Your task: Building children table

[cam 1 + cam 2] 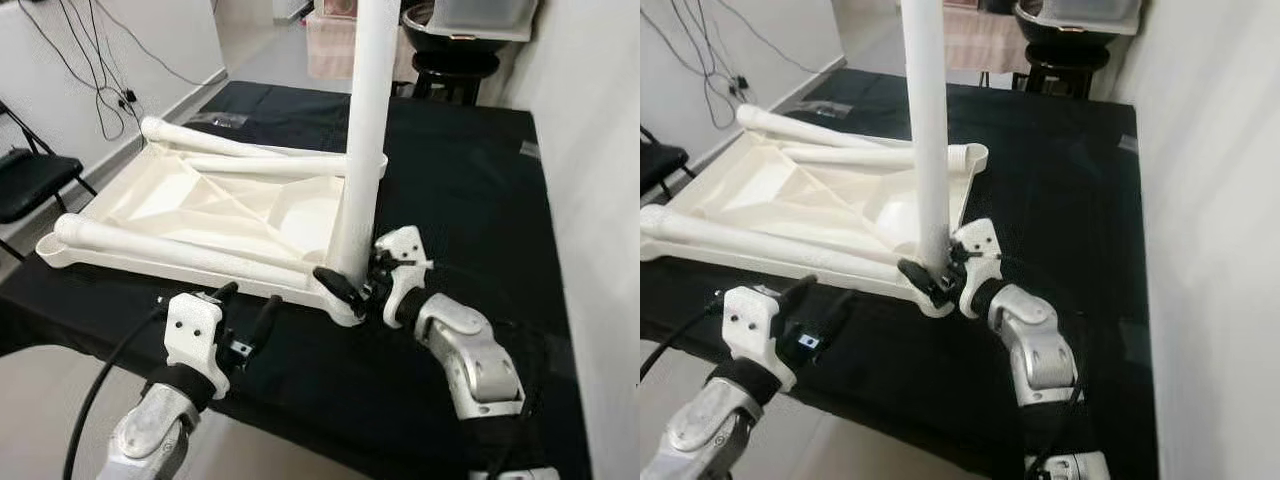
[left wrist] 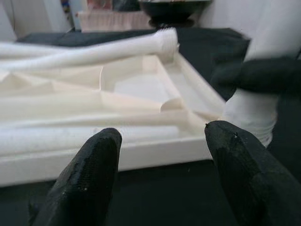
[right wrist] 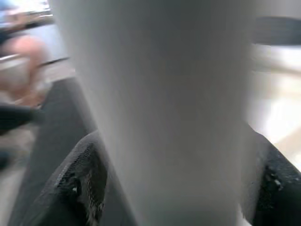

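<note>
The white plastic children table (image 1: 215, 205) lies upside down near the front edge of the black tabletop (image 1: 470, 190). One upright leg (image 1: 368, 130) stands in its corner socket nearest the robot; the right gripper (image 1: 362, 285) has its jaws closed around the base of this leg. The left gripper (image 1: 245, 312) hovers just before the front rim, jaws open and empty. The plastic looks light, stiff and smooth, so I judge a low grip near the socket is best. No writing is readable.
</note>
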